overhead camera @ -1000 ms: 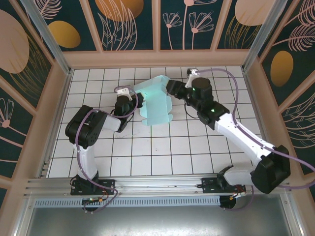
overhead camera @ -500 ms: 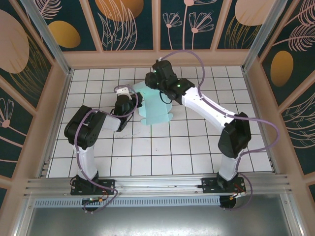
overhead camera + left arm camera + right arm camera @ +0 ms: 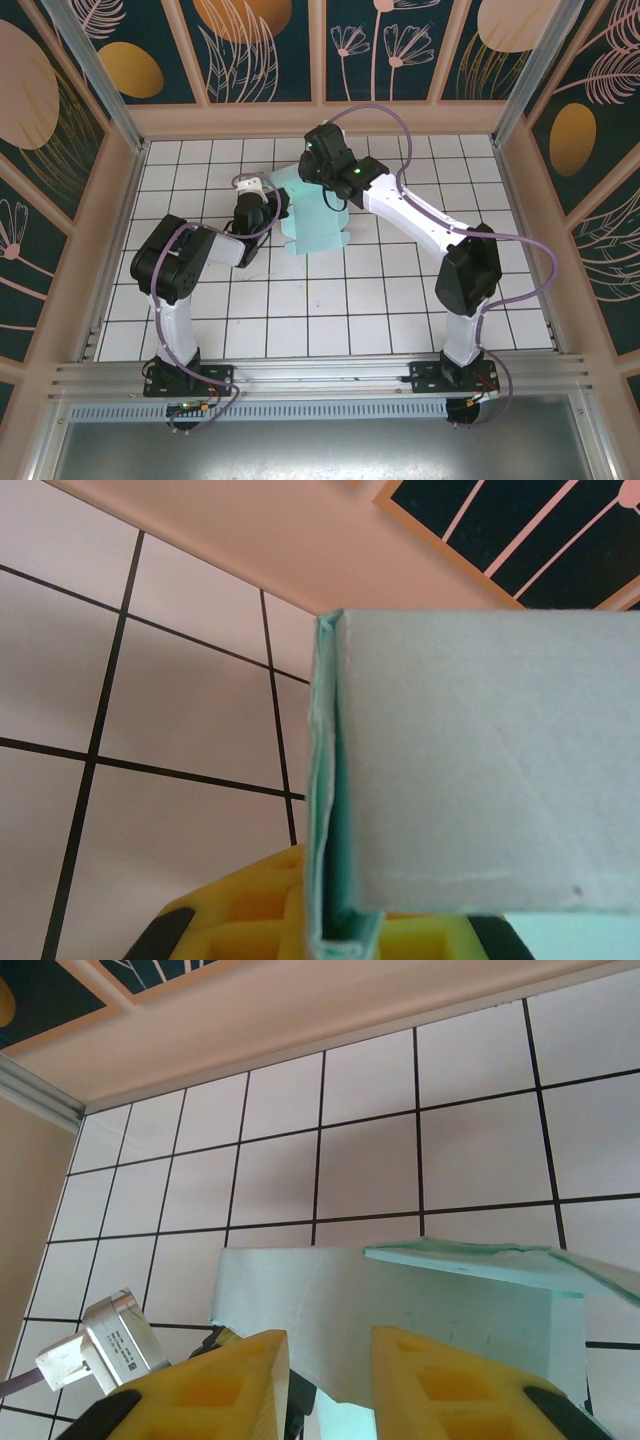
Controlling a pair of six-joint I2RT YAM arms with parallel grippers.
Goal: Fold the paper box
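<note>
- The left gripper [image 3: 345, 930] is closed on the paper box [image 3: 480, 770]. A thin upright wall of the mint-green card is squeezed between its two yellow fingers [image 3: 250, 915].
- From this gripper the card rises straight ahead and spreads to its right side as a broad, plain panel. The folded edge stands exactly in the line of the fingers.
- In the view from above, the box lies on the white tiled table [image 3: 300, 310]. Its left edge touches the tip of the left gripper, and the rest of it reaches away toward the right arm [image 3: 420, 215].
- The right gripper [image 3: 330, 1350] hangs over the far end of the box, on the side nearest the pink back wall [image 3: 300, 1020], and points down at the card.
- Its two yellow fingers [image 3: 450, 1380] stand apart with a clear gap and clamp nothing. The pale green card shows in the gap, just beyond the fingertips.
- Just beyond the right one of these fingers, a flap of the box stands out with a slightly wavy edge, raised above the tiles.
- Beside the other finger of the right gripper there is a small white and silver block [image 3: 100, 1345]. It carries a label with dark print, but the letters are too small to read.
</note>
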